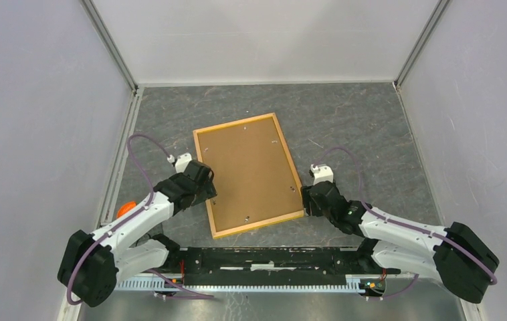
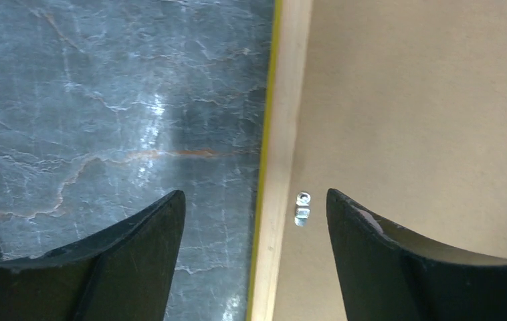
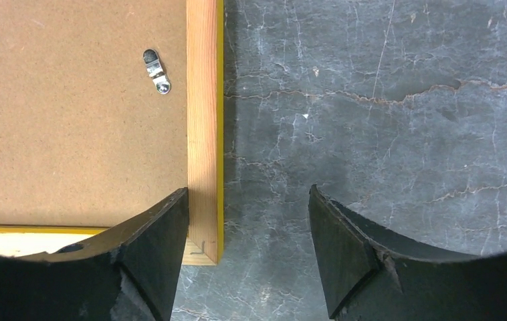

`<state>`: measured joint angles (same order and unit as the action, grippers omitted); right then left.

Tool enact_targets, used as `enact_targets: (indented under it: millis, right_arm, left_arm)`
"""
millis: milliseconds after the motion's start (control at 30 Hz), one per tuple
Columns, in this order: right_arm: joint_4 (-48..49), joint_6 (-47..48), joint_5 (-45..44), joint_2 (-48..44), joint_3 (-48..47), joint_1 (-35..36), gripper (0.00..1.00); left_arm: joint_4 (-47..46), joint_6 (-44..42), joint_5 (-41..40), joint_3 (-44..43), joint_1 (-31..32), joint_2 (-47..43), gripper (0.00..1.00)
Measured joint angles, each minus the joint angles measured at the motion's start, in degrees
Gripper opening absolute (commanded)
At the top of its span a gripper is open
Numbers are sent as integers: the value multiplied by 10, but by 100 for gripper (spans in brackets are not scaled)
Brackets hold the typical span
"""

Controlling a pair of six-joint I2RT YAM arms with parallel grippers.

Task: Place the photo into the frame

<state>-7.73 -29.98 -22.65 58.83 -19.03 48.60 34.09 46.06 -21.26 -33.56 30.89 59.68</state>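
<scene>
Lying back-up and slightly skewed on the table (image 1: 358, 134), the frame (image 3: 201, 120) has its brown backing panel (image 1: 251, 170) seated inside. The photo is nowhere in view; it is possibly under the panel, though that cannot be told. The left gripper (image 2: 254, 200) and right gripper (image 3: 247, 194) each hang with fingers apart astride a long rail, holding nothing. The frame looks light, stiff and thin-edged, so its wooden rails seem the safest hold, clear of the small metal clips (image 3: 156, 70).

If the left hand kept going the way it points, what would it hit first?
The left gripper would probably meet the frame first, its wooden edge lying between the open fingers; depth is unclear.
</scene>
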Motion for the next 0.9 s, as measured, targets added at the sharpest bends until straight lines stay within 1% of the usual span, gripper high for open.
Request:
enact_targets:
  millis: [67,133,200,300,500,633,767,833,900]
  right_arm:
    - [-3,16,8,-3,0,-7,72]
    - [-3,34,27,1,-5,-22,73]
    - [-2,50,42,17,-16,-35,73]
    - [1,74,53,64,-49,-54,75]
    - [8,109,63,136,-104,-75,75]
    - [10,121,64,164,-127,-78,76]
    - [10,128,68,172,-139,-78,76]
    - [11,131,77,173,-144,-78,77]
    - [15,134,85,174,-148,-79,77]
  left_arm:
    - [-8,23,-16,16,0,-1,63]
    - [-27,39,-29,29,0,-1,59]
    - [-50,49,-37,38,0,0,56]
    - [-78,54,-43,37,0,18,56]
    - [-94,54,-41,26,0,67,55]
    - [-94,54,-35,17,0,87,47]
    - [-94,55,-21,9,0,118,44]
    - [-94,55,-16,1,0,126,39]
    - [-95,57,-14,-1,0,129,37]
